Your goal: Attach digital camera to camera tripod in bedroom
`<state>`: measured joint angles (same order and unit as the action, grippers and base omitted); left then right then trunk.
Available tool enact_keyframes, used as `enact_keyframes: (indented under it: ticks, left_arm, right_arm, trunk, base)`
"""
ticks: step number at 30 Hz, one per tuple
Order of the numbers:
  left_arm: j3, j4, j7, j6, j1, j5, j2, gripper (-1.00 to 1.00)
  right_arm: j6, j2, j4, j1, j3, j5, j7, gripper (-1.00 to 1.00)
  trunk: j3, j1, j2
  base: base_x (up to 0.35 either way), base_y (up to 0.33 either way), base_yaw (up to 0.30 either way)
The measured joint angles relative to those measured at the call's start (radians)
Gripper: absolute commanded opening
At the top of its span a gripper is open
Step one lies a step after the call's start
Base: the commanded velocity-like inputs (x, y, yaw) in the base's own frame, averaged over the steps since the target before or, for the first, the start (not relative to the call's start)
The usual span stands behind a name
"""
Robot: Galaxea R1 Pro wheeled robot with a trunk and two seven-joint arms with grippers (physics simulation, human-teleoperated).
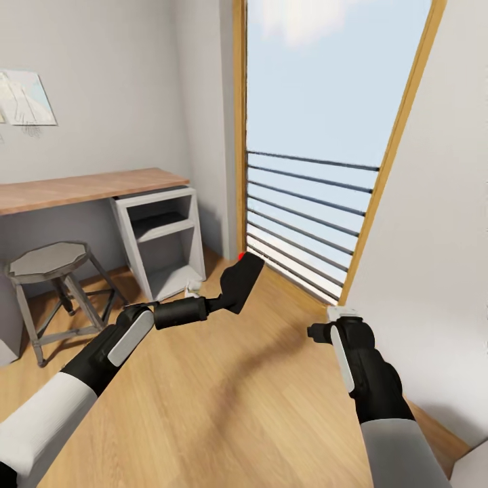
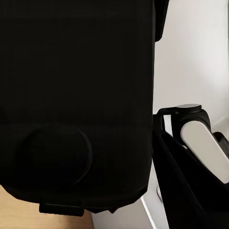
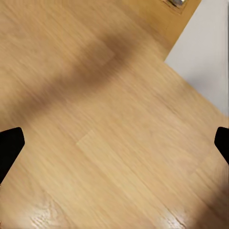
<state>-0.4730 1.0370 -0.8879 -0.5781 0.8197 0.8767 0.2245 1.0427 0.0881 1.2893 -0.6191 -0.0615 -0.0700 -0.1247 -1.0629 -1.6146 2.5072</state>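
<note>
The floor is light wood with a smooth, faintly glossy grain. The digital camera looks matt black plastic. The bench top is wood; the stool grey metal.

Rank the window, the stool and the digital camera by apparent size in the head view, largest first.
1. window
2. stool
3. digital camera, held in the left gripper; it sits nearer the lens, so its true size against the stool is unsure.

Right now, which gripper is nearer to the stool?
Left. The left gripper, holding the digital camera, is just right of the stool; the right gripper is farther right.
</note>
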Motion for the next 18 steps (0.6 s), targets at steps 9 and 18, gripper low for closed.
enact_keyframes:
  ticks: [9,18]
  left_arm:
    - [0.000,0.001,-0.001,0.000,0.000,0.001,0.000,-1.00]
    - [0.000,0.000,0.000,-0.001,0.000,0.002,0.000,-1.00]
  right_arm:
    - [0.000,0.000,0.000,0.000,0.000,0.001,0.000,1.00]
    - [0.000,0.000,0.000,0.000,0.000,0.001,0.000,1.00]
  trunk:
    - [0.035,0.004,-0.002]
    - [0.070,0.008,-0.004]
  base:
    - [0.000,0.000,0.000]
    - [0.000,0.000,0.000]
